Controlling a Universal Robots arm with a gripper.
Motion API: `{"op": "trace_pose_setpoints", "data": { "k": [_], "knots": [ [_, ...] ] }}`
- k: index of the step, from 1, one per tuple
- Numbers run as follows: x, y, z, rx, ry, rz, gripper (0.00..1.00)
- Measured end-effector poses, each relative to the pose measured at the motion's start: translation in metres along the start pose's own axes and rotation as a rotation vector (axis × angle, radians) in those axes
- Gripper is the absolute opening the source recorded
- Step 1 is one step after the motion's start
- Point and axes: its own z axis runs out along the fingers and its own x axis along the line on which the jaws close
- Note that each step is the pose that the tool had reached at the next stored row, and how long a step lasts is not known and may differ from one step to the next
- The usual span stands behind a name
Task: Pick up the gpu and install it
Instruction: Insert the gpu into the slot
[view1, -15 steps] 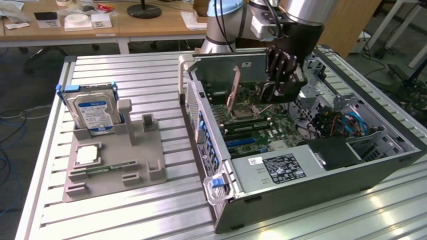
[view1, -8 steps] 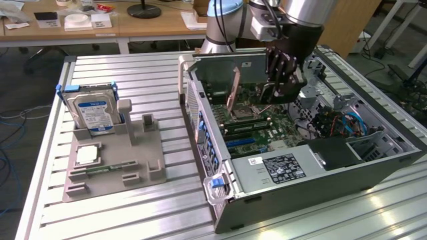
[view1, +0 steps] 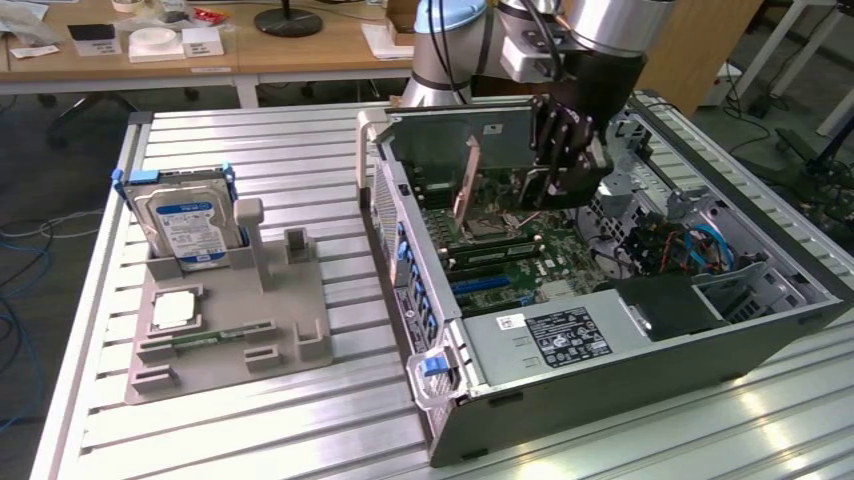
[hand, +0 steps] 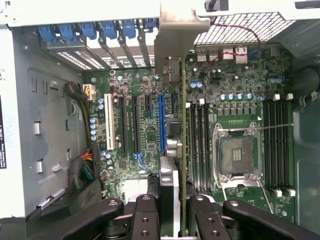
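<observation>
The gripper (hand: 172, 212) has its jaws clamped on the card (hand: 183, 125), held on edge above the motherboard (hand: 145, 145), its long axis parallel to the blue slot (hand: 161, 125).

- The gpu (view1: 470, 150) stands on edge inside the open computer case (view1: 641, 380), above the motherboard (view1: 514, 265).
- A hard drive (view1: 187, 225) sits upright in a holder (view1: 227, 330), at the exterior view's left of the case.
</observation>
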Motion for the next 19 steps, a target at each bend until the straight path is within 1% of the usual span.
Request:
{"op": "trace_pose_setpoints", "data": {
  "k": [12,17,19],
  "knots": [
    [0.0012,-0.0003,0.0052,0.0002,0.0000,-0.003,0.28],
    [0.0013,-0.0004,0.0083,0.0023,0.0022,-0.065,0.28],
    [0.0018,-0.0004,0.0095,0.0025,0.0027,-0.077,0.28]
  ]
}}
